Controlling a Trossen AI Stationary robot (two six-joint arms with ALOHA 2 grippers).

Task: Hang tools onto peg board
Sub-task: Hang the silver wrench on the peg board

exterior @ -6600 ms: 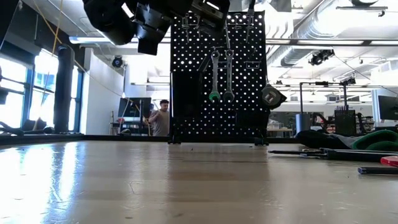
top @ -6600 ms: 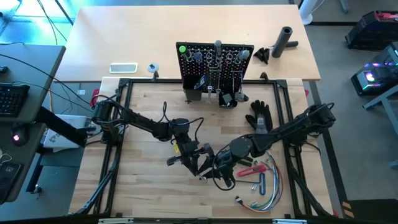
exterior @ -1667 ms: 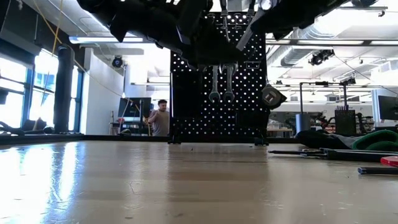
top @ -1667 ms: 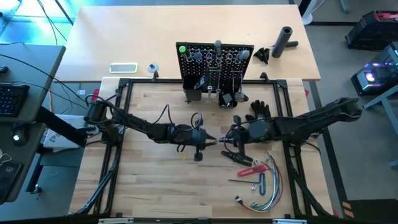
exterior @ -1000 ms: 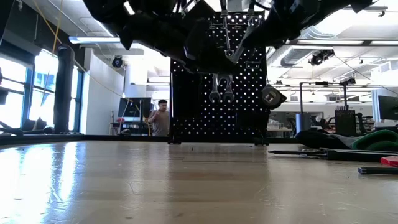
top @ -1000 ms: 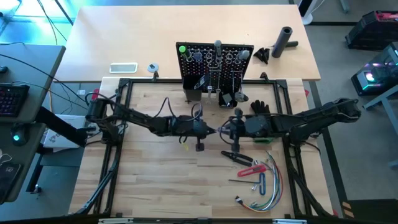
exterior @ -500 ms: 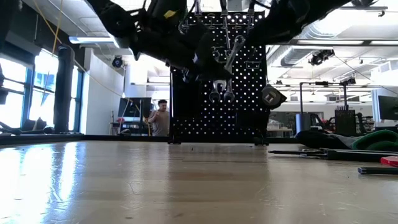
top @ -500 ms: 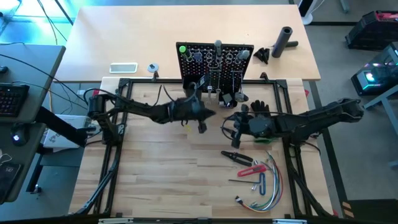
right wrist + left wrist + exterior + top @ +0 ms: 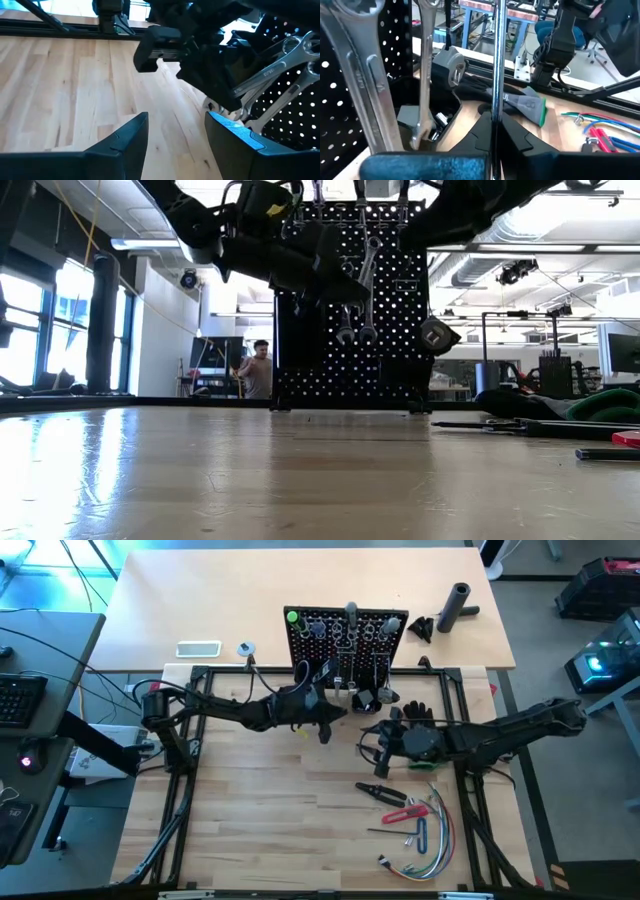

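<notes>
**Ana:** Silver wrenches [image 9: 345, 305] already hang on the peg board [image 9: 347, 648], which stands upright at the table's far edge, about midway along it. A green-handled tool [image 9: 292, 618] sits at the board's top corner.

**Ben:** So part of it is done. What's in hand?

**Ana:** The left gripper [image 9: 322, 721] is just in front of the board with its fingers clamped on another wrench [image 9: 496, 60]; the left wrist view shows the shaft running up from between them, close beside the hung ones. It isn't on a hook yet, as far as I can tell.

**Ben:** And the other arm?

**Ana:** The right gripper [image 9: 370, 748] hovers near the table's middle, fingers [image 9: 127, 137] apart, holding nothing.

**Ben:** What's left?

**Ana:** Several tools lie toward the near right corner: black pliers [image 9: 380, 791], a red-handled tool [image 9: 410, 811], what may be hex keys [image 9: 415, 832], all next to a bundle of coloured wires [image 9: 425, 862]. A black glove [image 9: 417, 714] lies by the board's base. I'd judge the job is roughly half done.
</notes>
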